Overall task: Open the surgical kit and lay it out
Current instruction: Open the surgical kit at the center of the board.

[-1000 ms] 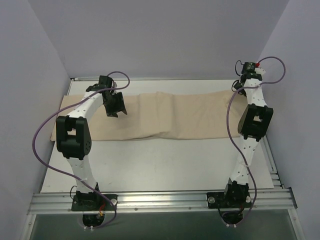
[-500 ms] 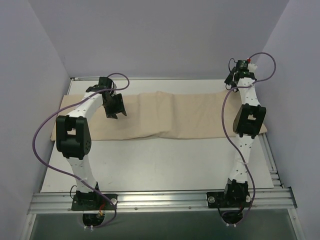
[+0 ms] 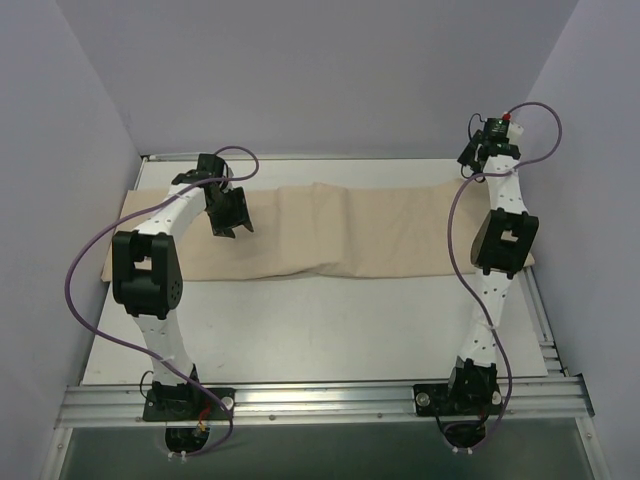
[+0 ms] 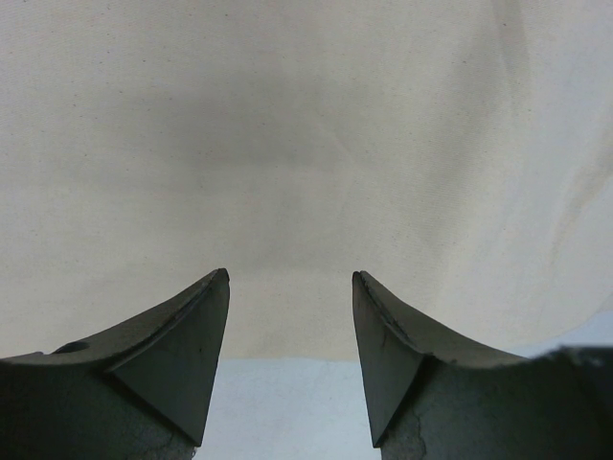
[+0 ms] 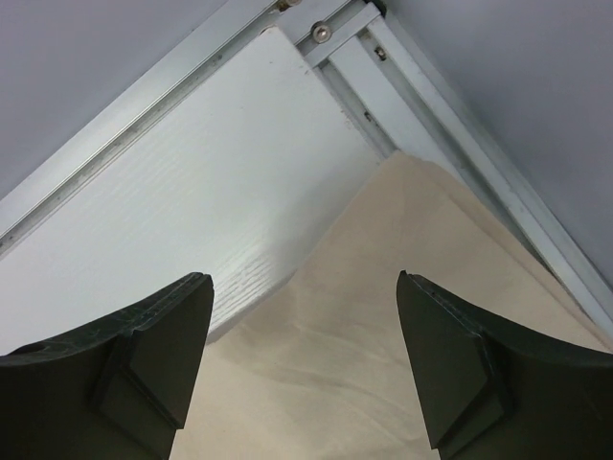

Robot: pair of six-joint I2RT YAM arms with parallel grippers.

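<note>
The beige wrapping cloth (image 3: 340, 232) lies folded as a long band across the far half of the table; it fills the left wrist view (image 4: 306, 144) and shows in the right wrist view (image 5: 402, 364). My left gripper (image 3: 229, 222) hovers open and empty just above the cloth's left part, near its front edge (image 4: 290, 278). My right gripper (image 3: 472, 156) is open and empty, raised over the cloth's far right corner (image 5: 305, 278). The steel tray, the forceps and the tweezers are hidden.
The white table (image 3: 320, 325) is ringed by an aluminium rail (image 5: 450, 105) close to the cloth's right edge. Purple-grey walls (image 3: 300, 70) stand close on the left, back and right.
My right wrist swung a little left and then back right above the cloth's far right corner. The left arm and the cloth have not moved.
</note>
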